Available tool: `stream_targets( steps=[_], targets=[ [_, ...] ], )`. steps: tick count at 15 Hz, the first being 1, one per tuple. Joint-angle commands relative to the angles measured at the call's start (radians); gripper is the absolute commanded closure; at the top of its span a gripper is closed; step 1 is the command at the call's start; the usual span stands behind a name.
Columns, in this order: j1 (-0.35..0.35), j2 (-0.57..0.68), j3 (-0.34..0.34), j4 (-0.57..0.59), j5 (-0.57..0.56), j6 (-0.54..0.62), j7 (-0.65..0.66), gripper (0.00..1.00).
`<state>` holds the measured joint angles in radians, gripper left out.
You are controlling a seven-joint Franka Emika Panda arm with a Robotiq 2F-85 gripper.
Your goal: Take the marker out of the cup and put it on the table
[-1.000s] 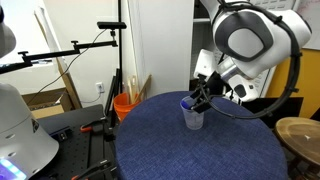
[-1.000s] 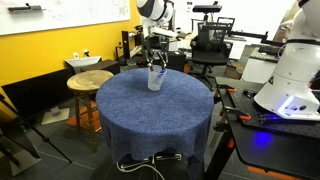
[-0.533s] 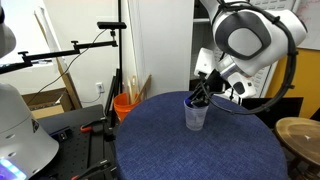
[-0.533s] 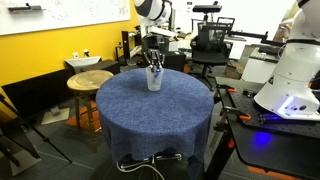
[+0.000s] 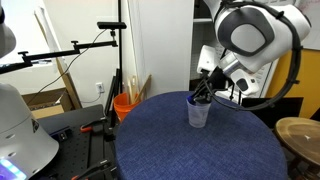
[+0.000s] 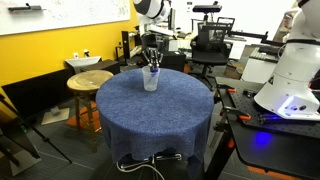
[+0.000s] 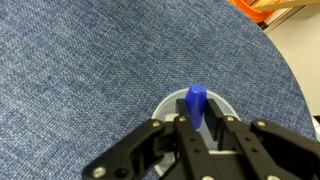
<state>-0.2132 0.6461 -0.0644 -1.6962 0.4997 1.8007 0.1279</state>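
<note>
Displaced rightward since the earlier frame, together: gripper and cup. Clamped nearly closed on the marker, still standing in the cup, at the back middle of the table. Grasp apparently secured; lift-out pending.

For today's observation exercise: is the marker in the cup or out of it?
In. The wrist view shows the marker standing within the cup, the tool closed around it.

no readable text, labels, brands, numbers or signs, whiteboard marks too blurred
</note>
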Motion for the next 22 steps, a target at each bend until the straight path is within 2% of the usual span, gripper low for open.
stream_targets(
  steps=[1, 6, 10, 13, 16, 19, 22],
  targets=[
    [-0.005, -0.059, 0.004, 0.0, 0.027, -0.03, 0.024, 0.94],
    [-0.007, -0.138, 0.002, -0.016, 0.056, -0.061, 0.03, 0.94],
    [0.0, -0.257, 0.0, -0.082, 0.081, -0.098, -0.002, 0.94],
    [0.021, -0.377, 0.003, -0.171, 0.064, -0.124, -0.06, 0.94],
    [0.051, -0.452, 0.014, -0.227, 0.028, -0.202, -0.159, 0.94],
    [0.083, -0.447, 0.025, -0.247, -0.006, -0.287, -0.241, 0.94],
    [0.111, -0.403, 0.033, -0.263, -0.048, -0.294, -0.266, 0.94]
  ],
)
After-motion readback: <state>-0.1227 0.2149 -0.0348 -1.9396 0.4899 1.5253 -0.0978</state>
